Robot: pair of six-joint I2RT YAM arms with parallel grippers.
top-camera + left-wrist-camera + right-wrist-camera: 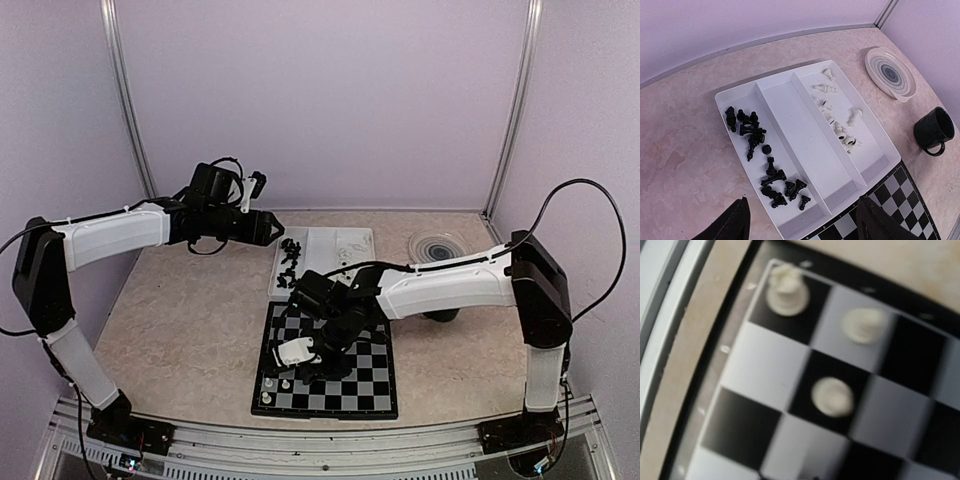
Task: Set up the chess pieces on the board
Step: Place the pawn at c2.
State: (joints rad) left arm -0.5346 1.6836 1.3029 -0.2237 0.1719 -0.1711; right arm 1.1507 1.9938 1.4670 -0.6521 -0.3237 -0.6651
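Observation:
The board (368, 385) lies at the near middle of the table, and its corner shows in the left wrist view (892, 207). Three white chess pieces (832, 396) stand on its near-left corner squares (268, 381), blurred in the right wrist view. Black chess pieces (757, 137) lie in the white tray's left compartment and white ones (840, 131) in its right one. My left gripper (802, 226) hangs open above the tray's near end, holding nothing. My right gripper (310, 368) is low over the board's left side. Its fingers are hidden in the wrist view.
The white tray (800, 125) sits just beyond the board, its middle compartment bare. A striped plate (890, 72) lies at the back right (437, 245). A black mug (933, 131) stands to the right of the tray. The right arm reaches across the board.

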